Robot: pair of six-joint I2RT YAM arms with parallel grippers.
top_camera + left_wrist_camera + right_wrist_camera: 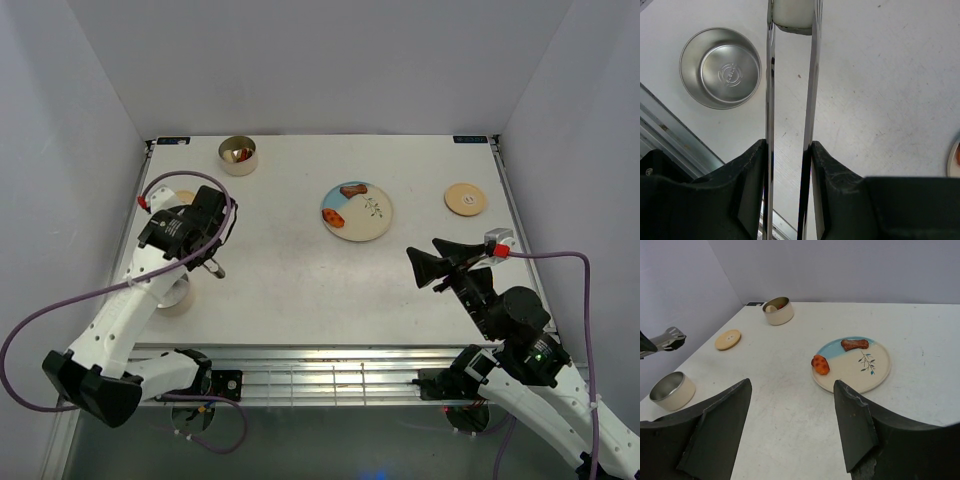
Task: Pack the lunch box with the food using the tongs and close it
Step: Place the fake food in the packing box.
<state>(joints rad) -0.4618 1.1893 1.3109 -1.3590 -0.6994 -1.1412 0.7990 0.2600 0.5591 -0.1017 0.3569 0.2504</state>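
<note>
My left gripper (788, 146) is shut on the silver tongs (770, 90), which reach forward and pinch a white piece of food (792, 15) at their tips. It hovers over the left side of the table (207, 250). Below and left of the tongs stands an empty steel tin (721, 67) of the lunch box. The other tin (238, 155), at the back left, has food in it (778, 310). On the plate (372, 225) lie a brown piece (353, 190) and an orange piece (335, 215). My right gripper (432, 258) hangs open and empty near the plate's front right (792, 385).
One wooden lid (466, 199) lies at the right of the table. A second lid (184, 197) is half hidden by my left arm (728, 339). The empty tin (175, 295) sits close to the table's front-left edge.
</note>
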